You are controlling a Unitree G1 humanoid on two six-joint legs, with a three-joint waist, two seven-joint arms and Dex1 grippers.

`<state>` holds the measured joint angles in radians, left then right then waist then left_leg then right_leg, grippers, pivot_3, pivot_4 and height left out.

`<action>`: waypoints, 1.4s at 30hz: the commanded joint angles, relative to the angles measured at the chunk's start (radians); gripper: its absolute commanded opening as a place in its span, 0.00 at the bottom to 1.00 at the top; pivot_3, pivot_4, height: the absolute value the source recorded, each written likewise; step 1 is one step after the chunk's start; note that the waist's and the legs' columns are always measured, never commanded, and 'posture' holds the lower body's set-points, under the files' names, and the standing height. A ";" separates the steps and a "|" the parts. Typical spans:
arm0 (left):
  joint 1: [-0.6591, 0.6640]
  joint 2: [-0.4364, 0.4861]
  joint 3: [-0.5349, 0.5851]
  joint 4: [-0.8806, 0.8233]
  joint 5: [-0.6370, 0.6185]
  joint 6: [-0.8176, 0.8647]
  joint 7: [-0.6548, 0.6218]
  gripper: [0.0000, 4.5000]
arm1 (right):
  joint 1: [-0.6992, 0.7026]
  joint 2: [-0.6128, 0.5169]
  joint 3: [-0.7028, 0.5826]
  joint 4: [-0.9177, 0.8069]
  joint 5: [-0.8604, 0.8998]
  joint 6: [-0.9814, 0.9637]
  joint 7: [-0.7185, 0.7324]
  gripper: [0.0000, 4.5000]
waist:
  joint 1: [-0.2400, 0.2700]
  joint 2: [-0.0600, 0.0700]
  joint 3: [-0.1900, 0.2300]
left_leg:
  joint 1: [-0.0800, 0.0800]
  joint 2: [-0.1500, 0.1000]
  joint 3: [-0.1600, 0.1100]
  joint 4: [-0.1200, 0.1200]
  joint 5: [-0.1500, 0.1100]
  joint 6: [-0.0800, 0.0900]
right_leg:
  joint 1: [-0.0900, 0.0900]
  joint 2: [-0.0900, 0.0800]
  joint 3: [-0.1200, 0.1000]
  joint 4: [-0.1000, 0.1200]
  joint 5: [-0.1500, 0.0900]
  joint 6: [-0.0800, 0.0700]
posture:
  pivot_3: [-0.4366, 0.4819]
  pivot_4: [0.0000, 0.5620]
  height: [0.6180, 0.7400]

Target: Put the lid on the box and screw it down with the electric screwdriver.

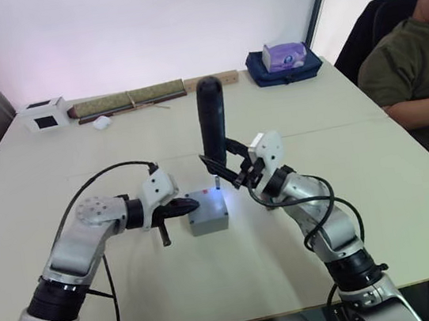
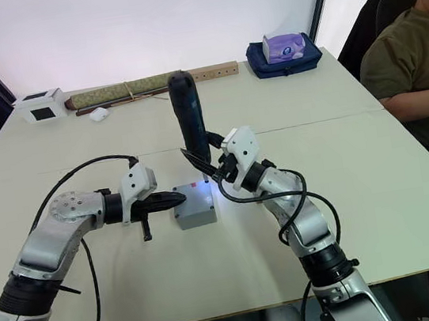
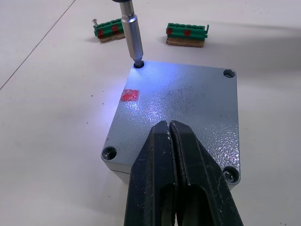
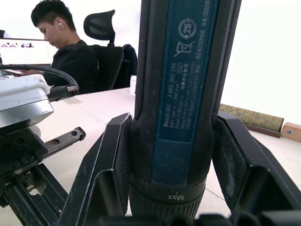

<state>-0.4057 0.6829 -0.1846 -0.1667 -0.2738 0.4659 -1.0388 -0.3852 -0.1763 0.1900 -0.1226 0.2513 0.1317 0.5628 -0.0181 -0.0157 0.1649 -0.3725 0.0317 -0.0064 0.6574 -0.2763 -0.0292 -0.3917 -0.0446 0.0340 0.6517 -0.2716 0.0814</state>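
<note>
The lid (image 3: 181,110) sits flush on the box (image 1: 208,220), mid-table between my two arms, red mark (image 3: 130,95) facing up. I see two empty corner screw holes and a screw in the near right one in the left wrist view; the fourth corner has the metal bit (image 3: 132,35) standing in it, white-blue light spilling over the lid there. The electric screwdriver (image 1: 211,121) stands about upright over that far corner, my right gripper (image 1: 235,165) pinching its body from both sides, each black finger (image 4: 106,165) pressed against the dark blue barrel. My left gripper (image 1: 183,206) has its two fingers pressed together, tips resting on or just over the lid's near edge; I can't tell for sure if they touch. Two green terminal blocks (image 3: 186,34) lie on the table (image 1: 381,209) just beyond the box. A white cube (image 1: 42,113), a long olive strip (image 1: 130,100) and a blue tissue pouch (image 1: 284,63) sit along the far edge. A person (image 1: 417,68) sits at my right side of the table.
</note>
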 commanded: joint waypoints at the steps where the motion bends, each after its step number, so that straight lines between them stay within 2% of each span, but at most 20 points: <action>1: 0.010 -0.006 -0.020 0.008 0.011 0.000 -0.004 0.00 | 0.027 -0.029 0.015 0.070 -0.035 0.080 -0.002 0.41 | 0.001 0.000 0.000 | 0.000 0.000 0.000 0.000 0.000 0.000 | 0.000 0.000 0.000 0.000 0.000 0.000 | 0.48 0.27 1.00; 6: 0.009 -0.017 -0.022 0.011 0.017 -0.004 0.000 0.00 | -0.012 -0.030 -0.015 0.010 -0.001 0.107 -0.007 0.41 | 0.003 0.000 0.000 | -0.001 0.000 0.000 0.000 0.000 0.000 | 0.000 0.000 0.000 -0.002 0.000 0.000 | 0.48 0.27 1.00; 11: 0.012 -0.024 -0.021 0.007 0.019 -0.011 0.004 0.00 | -0.150 -0.013 -0.125 -0.157 0.140 0.277 -0.072 0.41 | 0.003 0.001 0.003 | -0.003 0.000 0.000 -0.001 0.000 0.000 | -0.002 -0.001 0.001 -0.003 0.000 0.000 | 0.48 0.27 1.00; 15: 0.008 -0.028 -0.016 -0.001 0.015 -0.017 0.005 0.00 | -0.265 -0.010 -0.240 -0.226 0.273 0.445 -0.163 0.41 | 0.004 0.002 0.004 | -0.013 0.000 0.000 0.000 0.000 0.000 | -0.012 -0.001 0.001 -0.002 0.001 0.000 | 0.48 0.27 1.00; 18: -0.005 -0.033 -0.004 -0.021 0.005 -0.017 0.007 0.00 | -0.354 -0.061 -0.332 -0.245 0.362 0.615 -0.233 0.41 | 0.004 0.002 0.004 | -0.019 0.000 0.000 0.000 0.000 0.000 | -0.018 -0.001 0.001 -0.002 0.003 0.004 | 0.48 0.27 1.00; 21: -0.025 -0.020 0.036 -0.082 -0.038 -0.003 -0.007 0.00 | -0.430 -0.238 -0.367 -0.231 0.375 0.919 -0.278 0.41 | 0.006 0.002 0.005 | -0.020 0.000 0.000 -0.001 0.000 0.000 | -0.018 -0.002 0.000 -0.003 0.002 0.003 | 0.48 0.27 1.00; 24: -0.046 -0.004 0.069 -0.135 -0.087 0.019 -0.027 0.00 | -0.437 -0.405 -0.328 -0.249 0.379 1.107 -0.249 0.41 | 0.007 0.001 0.007 | -0.021 -0.001 0.000 -0.003 0.000 0.000 | -0.018 -0.003 -0.001 -0.005 0.001 0.000 | 0.48 0.27 1.00; 26: -0.057 0.005 0.084 -0.157 -0.112 0.037 -0.033 0.00 | -0.434 -0.451 -0.327 -0.266 0.376 1.142 -0.244 0.41 | 0.005 0.001 0.009 | -0.022 -0.001 0.000 -0.005 0.000 0.000 | -0.021 -0.004 -0.001 -0.005 0.001 0.000 | 0.48 0.27 1.00; 30: -0.107 0.021 0.128 -0.196 -0.186 0.079 -0.047 0.00 | -0.460 -0.590 -0.281 -0.204 0.422 1.449 -0.183 0.41 | -0.005 0.005 0.011 | -0.035 -0.001 0.001 -0.005 0.000 0.000 | -0.037 0.000 0.001 -0.002 0.003 0.004 | 0.48 0.27 1.00; 35: -0.137 0.026 0.138 -0.217 -0.230 0.109 -0.046 0.00 | -0.427 -0.682 -0.193 -0.097 0.420 1.483 -0.178 0.41 | -0.002 0.005 0.011 | -0.036 0.000 0.001 -0.006 0.000 0.000 | -0.038 0.000 0.000 -0.003 0.003 0.003 | 0.48 0.27 1.00; 42: -0.138 0.035 0.141 -0.234 -0.248 0.121 -0.042 0.00 | -0.421 -0.687 -0.103 0.061 0.386 1.483 -0.190 0.41 | 0.000 0.004 0.013 | -0.036 -0.001 0.002 -0.004 0.000 0.000 | -0.037 0.000 0.002 -0.003 0.003 0.004 | 0.48 0.27 1.00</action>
<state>-0.5253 0.7054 -0.0664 -0.3618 -0.5027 0.5846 -1.0814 -0.7870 -0.8551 0.0948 -0.0864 0.6596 1.6078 0.3805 -0.0183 -0.0116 0.1777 -0.4086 0.0307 -0.0042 0.6530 -0.2761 -0.0288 -0.4291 -0.0445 0.0358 0.6488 -0.2688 0.0854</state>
